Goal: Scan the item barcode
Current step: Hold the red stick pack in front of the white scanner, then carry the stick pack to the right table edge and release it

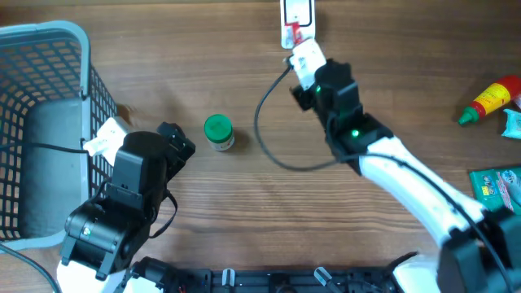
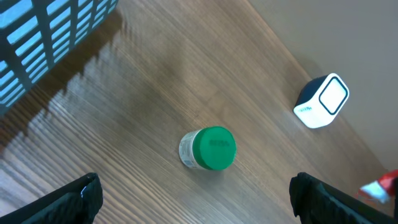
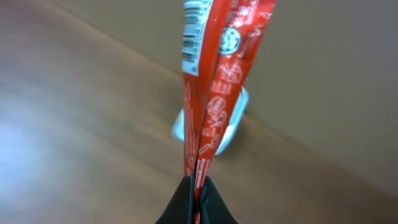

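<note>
A blue-grey basket (image 1: 49,45) stands at the far left of the table (image 1: 244,212). Just beside it, the left gripper (image 1: 181,140) hangs above the wood with its jaws spread wide and nothing between them; in the left wrist view the two fingertips (image 2: 87,196) sit at the lower corners of the picture. A jar (image 1: 218,132) with a green lid lies on the table ahead of that gripper, clear of both fingers. A black cable (image 1: 273,150) curves across the middle of the table. At the far edge sits the white scanner (image 1: 297,12). The right gripper (image 3: 196,199) is closed on the lower end of a red packet (image 3: 214,81), holding it upright just in front of the scanner. A barcode (image 3: 194,31) shows near the packet's upper end. Whether packet and scanner touch cannot be told. At the far right lie a red bottle (image 1: 490,99) with a green cap and a green packet (image 1: 496,185).
</note>
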Action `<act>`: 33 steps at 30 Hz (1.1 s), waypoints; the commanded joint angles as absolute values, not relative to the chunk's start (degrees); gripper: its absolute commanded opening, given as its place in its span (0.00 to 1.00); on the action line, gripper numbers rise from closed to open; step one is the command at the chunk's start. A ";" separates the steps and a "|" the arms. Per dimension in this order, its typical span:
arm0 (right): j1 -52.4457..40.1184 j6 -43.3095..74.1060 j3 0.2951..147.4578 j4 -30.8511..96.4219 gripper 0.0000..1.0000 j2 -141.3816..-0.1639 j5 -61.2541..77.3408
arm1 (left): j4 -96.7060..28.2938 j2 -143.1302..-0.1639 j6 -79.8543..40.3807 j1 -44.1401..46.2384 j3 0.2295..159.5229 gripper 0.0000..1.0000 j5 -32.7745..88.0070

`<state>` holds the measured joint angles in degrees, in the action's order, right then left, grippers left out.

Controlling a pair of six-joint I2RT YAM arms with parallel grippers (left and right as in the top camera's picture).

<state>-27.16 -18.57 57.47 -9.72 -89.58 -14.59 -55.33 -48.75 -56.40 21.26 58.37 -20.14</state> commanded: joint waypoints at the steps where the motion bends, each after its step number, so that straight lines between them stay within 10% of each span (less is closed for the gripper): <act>1: -22.02 -32.16 57.65 -18.70 0.04 -97.06 -14.13 | -55.37 -48.53 -55.70 21.08 59.27 1.00 -21.06; 19: -16.40 -60.55 90.13 -36.34 0.04 -135.85 -19.35 | -55.37 -48.53 -55.70 21.08 59.27 1.00 -21.06; 33: -14.85 -64.31 94.13 -30.41 0.04 -134.06 -28.49 | -55.37 -48.53 -55.70 21.08 59.27 1.00 -21.06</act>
